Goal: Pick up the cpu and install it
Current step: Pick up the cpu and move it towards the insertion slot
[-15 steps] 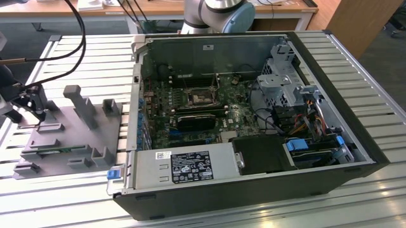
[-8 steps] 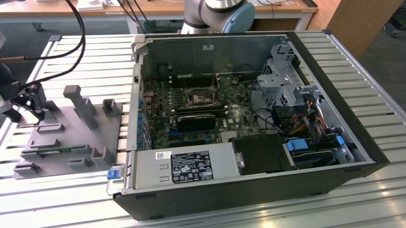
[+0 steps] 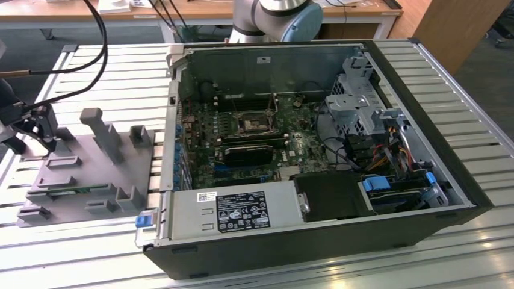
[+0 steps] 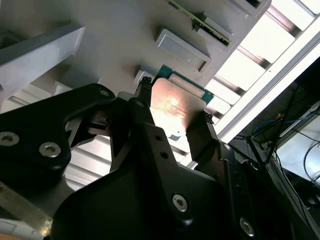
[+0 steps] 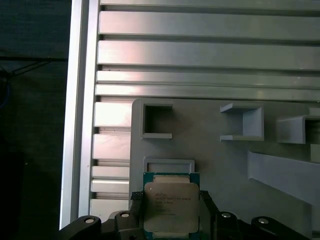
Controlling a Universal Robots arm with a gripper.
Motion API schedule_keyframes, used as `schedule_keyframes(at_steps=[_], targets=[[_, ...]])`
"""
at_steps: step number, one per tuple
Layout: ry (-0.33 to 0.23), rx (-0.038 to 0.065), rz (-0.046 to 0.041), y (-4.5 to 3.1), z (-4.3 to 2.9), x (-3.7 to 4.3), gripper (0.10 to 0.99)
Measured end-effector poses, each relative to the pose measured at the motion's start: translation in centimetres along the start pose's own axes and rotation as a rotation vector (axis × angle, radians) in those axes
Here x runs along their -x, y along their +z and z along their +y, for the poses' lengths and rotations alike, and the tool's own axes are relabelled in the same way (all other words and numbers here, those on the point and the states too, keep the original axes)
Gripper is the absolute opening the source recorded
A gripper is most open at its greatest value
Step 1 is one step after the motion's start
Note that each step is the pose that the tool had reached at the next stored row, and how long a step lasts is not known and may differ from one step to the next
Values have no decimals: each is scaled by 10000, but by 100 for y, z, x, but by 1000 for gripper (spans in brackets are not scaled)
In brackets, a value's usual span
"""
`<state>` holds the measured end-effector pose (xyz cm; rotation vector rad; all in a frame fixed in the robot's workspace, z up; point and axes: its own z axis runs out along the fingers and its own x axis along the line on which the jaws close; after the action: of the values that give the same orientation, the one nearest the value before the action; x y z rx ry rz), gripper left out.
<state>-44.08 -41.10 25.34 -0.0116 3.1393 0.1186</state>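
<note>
The cpu [image 5: 171,204], a flat square chip with a silver-grey top and a thin green edge, sits between my gripper's [image 5: 171,212] two black fingers [image 5: 136,207], which press against its opposite sides. In the second wrist view the cpu [image 4: 175,102] shows held in the gripper [image 4: 174,109] just over the grey fixture plate [image 4: 115,35]. In the exterior view my gripper [image 3: 36,131] hangs over the fixture's [image 3: 88,171] end at the exterior view's left. The black motherboard socket [image 3: 255,123] with its metal frame lies inside the open computer case, well to the exterior view's right of the gripper.
The open computer case [image 3: 321,241] lies on its side on the slatted aluminium table [image 3: 112,60], with a power supply [image 3: 233,211], drive cage [image 3: 357,99] and cable bundles [image 3: 386,150] inside. Tall grey fixture posts [image 3: 100,129] stand close to the gripper. Black cables [image 3: 88,60] cross the table's back left.
</note>
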Motion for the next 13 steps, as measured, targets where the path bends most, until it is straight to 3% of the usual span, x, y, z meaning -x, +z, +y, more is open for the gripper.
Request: schedule_keyframes(at_steps=[13], targets=[[1,-1,1,-38,8,0,533]])
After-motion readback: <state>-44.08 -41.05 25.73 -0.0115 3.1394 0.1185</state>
